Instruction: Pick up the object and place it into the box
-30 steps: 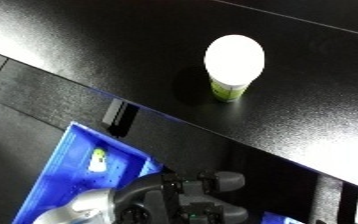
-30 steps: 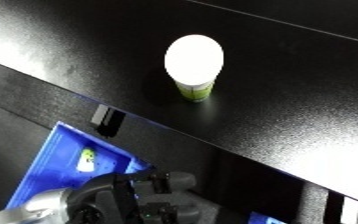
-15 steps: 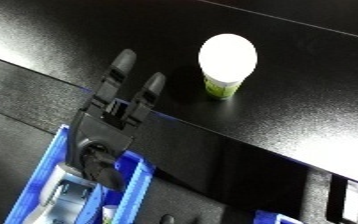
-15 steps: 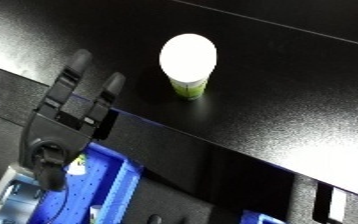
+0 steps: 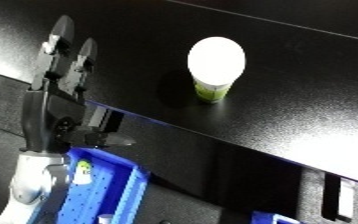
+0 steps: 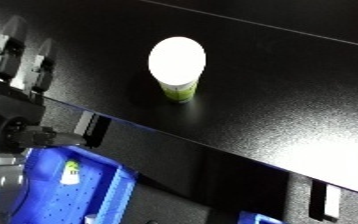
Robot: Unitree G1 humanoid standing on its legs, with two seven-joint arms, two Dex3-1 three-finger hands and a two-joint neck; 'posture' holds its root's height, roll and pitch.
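Note:
A small cup (image 5: 215,67) with a white domed lid and a green label stands upright on the black table (image 5: 318,115). My left hand (image 5: 55,107) is raised at the left, well to the left of the cup and apart from it. Its fingers (image 5: 60,45) are straight and reach over the table's front edge; it is open and holds nothing. The blue bin (image 5: 127,195) lies below the table edge at the lower left, under my left forearm. My right hand shows in neither view.
A small white and green item (image 5: 83,172) lies inside the bin. The table's front edge (image 5: 202,142) runs diagonally from the left down to the right. Another bit of blue (image 5: 278,219) shows at the bottom edge.
My left hand has risen from over the bin and stretched out across the table edge, fingers now straight. The cup has stayed where it was.

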